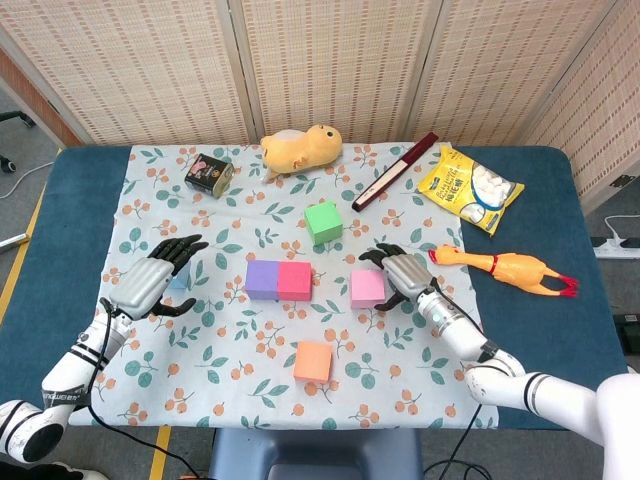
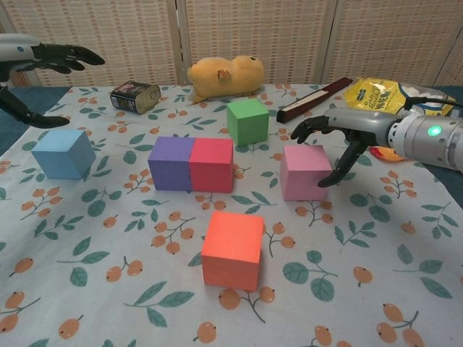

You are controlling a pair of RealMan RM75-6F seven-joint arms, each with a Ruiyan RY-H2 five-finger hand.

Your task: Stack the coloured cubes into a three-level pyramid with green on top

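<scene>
A purple cube and a red cube stand side by side, touching, mid-cloth. The green cube sits behind them, an orange cube in front. To their right is the pink cube; my right hand hovers over its right side, fingers spread and curved around it without a grip. A blue cube lies at the far left, partly hidden in the head view by my open left hand raised above it.
A yellow plush toy, a small tin, a dark red stick and a yellow snack bag line the back. A rubber chicken lies right of my right hand. The floral cloth covers a blue table.
</scene>
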